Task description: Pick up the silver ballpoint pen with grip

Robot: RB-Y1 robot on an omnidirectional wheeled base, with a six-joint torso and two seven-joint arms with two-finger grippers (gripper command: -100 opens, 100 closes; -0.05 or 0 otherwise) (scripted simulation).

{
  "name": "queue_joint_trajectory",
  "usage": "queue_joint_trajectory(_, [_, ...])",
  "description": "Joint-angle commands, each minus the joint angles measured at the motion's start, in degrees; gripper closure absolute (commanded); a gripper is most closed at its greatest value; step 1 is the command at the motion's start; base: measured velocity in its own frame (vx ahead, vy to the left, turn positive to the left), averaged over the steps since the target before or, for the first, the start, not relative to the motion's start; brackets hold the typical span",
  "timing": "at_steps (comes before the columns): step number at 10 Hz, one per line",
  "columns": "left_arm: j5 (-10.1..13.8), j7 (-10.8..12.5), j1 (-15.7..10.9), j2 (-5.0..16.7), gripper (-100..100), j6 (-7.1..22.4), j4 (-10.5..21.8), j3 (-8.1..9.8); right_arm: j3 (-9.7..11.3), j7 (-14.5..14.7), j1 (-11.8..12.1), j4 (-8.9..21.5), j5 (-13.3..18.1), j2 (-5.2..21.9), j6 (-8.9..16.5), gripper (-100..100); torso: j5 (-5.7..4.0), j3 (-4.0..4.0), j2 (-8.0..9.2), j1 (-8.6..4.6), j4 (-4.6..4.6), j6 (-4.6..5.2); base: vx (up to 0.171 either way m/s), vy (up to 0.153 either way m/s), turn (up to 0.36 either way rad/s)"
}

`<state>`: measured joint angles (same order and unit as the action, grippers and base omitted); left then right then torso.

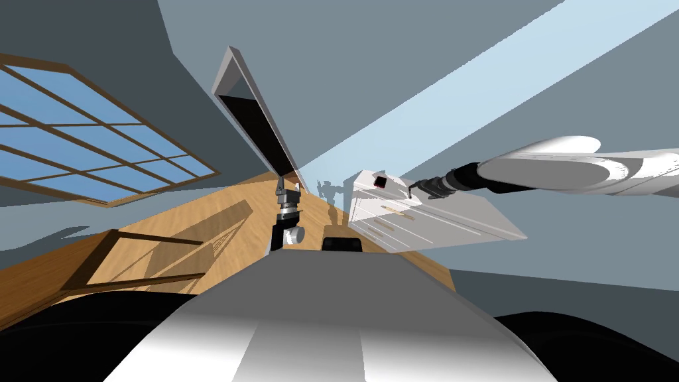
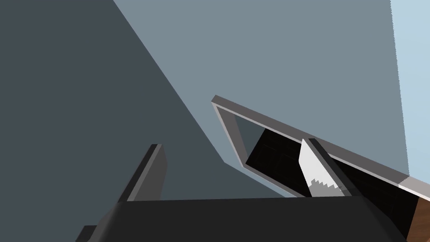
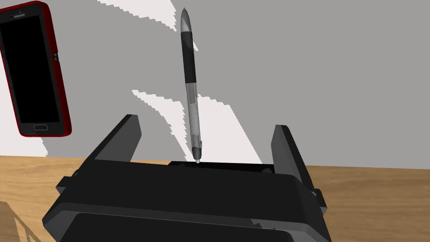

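Step in hand looks like pre-grasp: right gripper [image 3: 206, 122] is lined up over the pen [image 3: 190, 84], fingers spread wide and holding nothing. The pen lies flat on the white bench [image 3: 336, 84], roughly midway between the two fingers, and runs straight out from the gripper body past the fingertips. Can't tell the height above the bench top. The next move probably calls for a short drop so the fingers straddle the barrel, then closing across it and lifting straight up. The barrel is thin and round, so it may roll if one finger lands first. Pen: slim silver-grey barrel, black grip sleeve on the far half, clip end next to the gripper body. A red-cased phone [image 3: 35, 71] lies outside one finger, well apart from the pen. Left gripper [image 2: 233, 143] is idle, its fingers also apart and empty.
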<state>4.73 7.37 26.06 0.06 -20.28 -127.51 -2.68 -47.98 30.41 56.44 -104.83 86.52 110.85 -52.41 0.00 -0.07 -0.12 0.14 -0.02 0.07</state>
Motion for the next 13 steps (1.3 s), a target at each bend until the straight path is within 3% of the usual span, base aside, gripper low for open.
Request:
queue_joint_trajectory(1, [0.00, 0.00, 0.00, 0.00, 0, 0.00, 0.00, 0.00, -0.75, 0.29, 2.12, 1.13, 2.80, 2.86, -0.83, -100, 0.00, 0.00, 0.00, 0.00, 0.00, 0.00, 0.011, 0.041, 0.071])
queue_joint_trajectory(6, [0.00, 0.00, 0.00, 0.00, 0, 0.00, 0.00, 0.00, -2.49, 0.53, 7.10, 3.15, 9.33, 9.76, -3.00, -100, -0.01, 0.00, 0.00, -0.03, 0.00, 0.02, 0.006, 0.033, 0.043])
queue_joint_trajectory(7, [0.00, 0.00, 0.00, 0.00, 0, 0.00, 0.00, 0.00, -2.25, 0.40, 6.53, 2.80, 8.65, 8.95, -2.70, -100, -0.01, 0.00, 0.00, -0.03, 0.00, 0.02, 0.004, 0.014, 0.007])
queue_joint_trajectory(8, [0.00, 0.00, 0.00, 0.00, 0, 0.00, 0.00, 0.00, -2.29, 0.41, 6.61, 2.83, 8.78, 9.06, -2.80, 0, -0.02, 0.02, 0.03, -0.08, 0.02, 0.04, 0.000, 0.000, 0.000])
queue_joint_trajectory(9, [0.00, 0.00, 0.00, 0.00, 0, 0.00, 0.00, 0.00, -1.52, 0.52, 7.54, 2.77, 9.52, 8.56, -1.14, -100, -0.03, 0.04, 0.05, -0.13, 0.02, 0.04, 0.021, 0.008, -0.001])
queue_joint_trajectory(12, [0.00, 0.00, 0.01, 0.00, 0, 0.00, 0.00, 0.00, -0.36, 0.69, 8.96, 2.70, 10.67, 7.82, 1.33, -100, -0.04, -0.06, -0.11, -0.12, -0.02, 0.04, 0.049, 0.015, -0.004])
queue_joint_trajectory(13, [0.00, 0.00, 0.01, 0.00, 0, 0.00, 0.00, 0.00, -0.70, 0.44, 8.49, 2.47, 10.50, 7.90, 0.45, -100, -0.04, -0.06, -0.11, -0.13, -0.02, 0.04, 0.018, 0.005, -0.001])
